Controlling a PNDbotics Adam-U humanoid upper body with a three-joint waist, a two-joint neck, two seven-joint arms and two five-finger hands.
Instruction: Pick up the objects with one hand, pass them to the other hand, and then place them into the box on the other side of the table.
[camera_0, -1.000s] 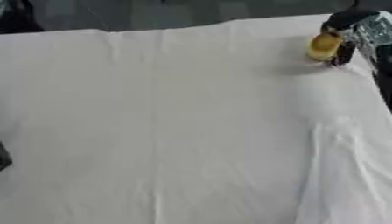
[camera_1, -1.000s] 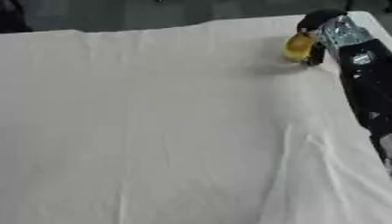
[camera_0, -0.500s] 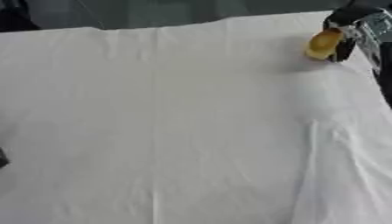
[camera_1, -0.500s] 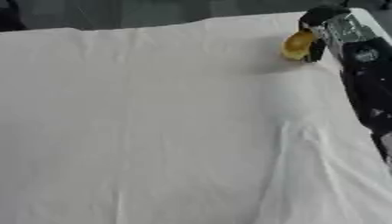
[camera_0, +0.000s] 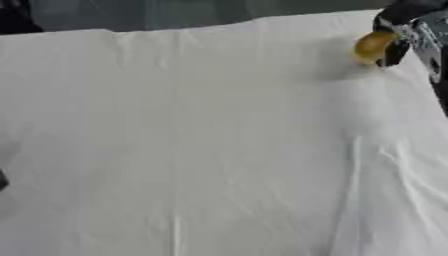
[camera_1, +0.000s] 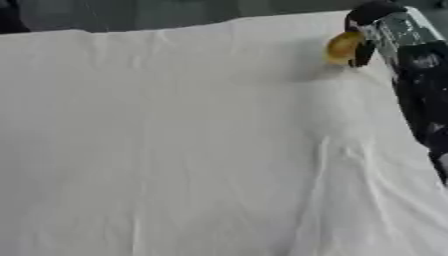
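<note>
We are seeing the right hand (camera_1: 372, 25) reaching in from the upper right corner, its dark fingers curling around a small, rounded yellow object (camera_1: 342, 47) with a smooth, slightly brownish skin. The object is sitting near the far right edge of the table, which a wrinkled white cloth (camera_0: 201, 150) is covering. A dark sliver is showing at the left edge; we cannot tell what it is.
</note>
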